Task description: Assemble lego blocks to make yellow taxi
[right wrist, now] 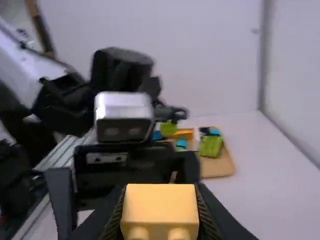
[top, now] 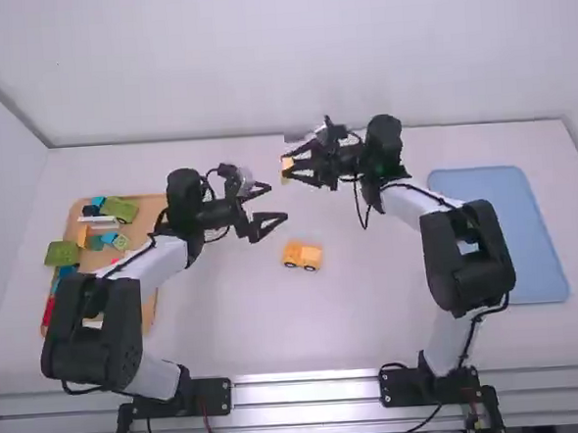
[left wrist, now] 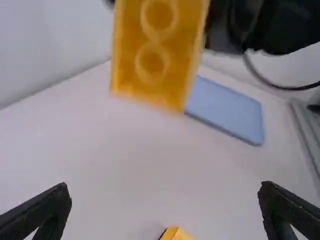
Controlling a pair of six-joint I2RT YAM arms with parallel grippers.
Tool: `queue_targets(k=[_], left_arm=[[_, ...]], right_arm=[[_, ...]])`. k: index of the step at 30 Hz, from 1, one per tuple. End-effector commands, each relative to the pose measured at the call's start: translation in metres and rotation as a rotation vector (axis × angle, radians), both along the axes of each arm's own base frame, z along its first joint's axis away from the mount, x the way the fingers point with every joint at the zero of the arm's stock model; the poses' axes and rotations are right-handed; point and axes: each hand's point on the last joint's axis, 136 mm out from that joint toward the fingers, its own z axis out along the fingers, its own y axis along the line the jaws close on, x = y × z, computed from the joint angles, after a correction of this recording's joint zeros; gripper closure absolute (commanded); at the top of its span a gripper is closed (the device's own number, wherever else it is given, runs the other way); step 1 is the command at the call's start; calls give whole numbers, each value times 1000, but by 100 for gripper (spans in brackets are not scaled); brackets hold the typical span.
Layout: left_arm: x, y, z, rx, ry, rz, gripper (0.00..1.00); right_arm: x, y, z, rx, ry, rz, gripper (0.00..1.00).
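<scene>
High view: my left claw [top: 276, 203], fingers apart; my right claw [top: 291, 167], clamped on one yellow block [top: 287, 169] in the air; one wheeled yellow base [top: 302, 256], upright on the table [top: 246, 322]. Left wrist view: the block's ring-marked face, exposed; my own fingers spread. Right wrist view: same block, pinched between my fingertips, presumably light, stiff, slightly slick plastic, best gripped by opposite side walls, mating faces free.
</scene>
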Motion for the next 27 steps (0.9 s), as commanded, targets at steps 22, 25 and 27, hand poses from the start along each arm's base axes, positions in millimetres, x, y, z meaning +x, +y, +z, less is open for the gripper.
queue_targets(k=[22,25,27], left_arm=[[44,109,-10,404,53,742,1],[30,126,15,428,21,829,1],[14,140,37,439,-2,897,1]], right_arm=[[21,-60,-132,-975,305,-699,97],[22,-53,-127,-967,283,-691,97],[24,-45,-117,-957,244,-676,97]])
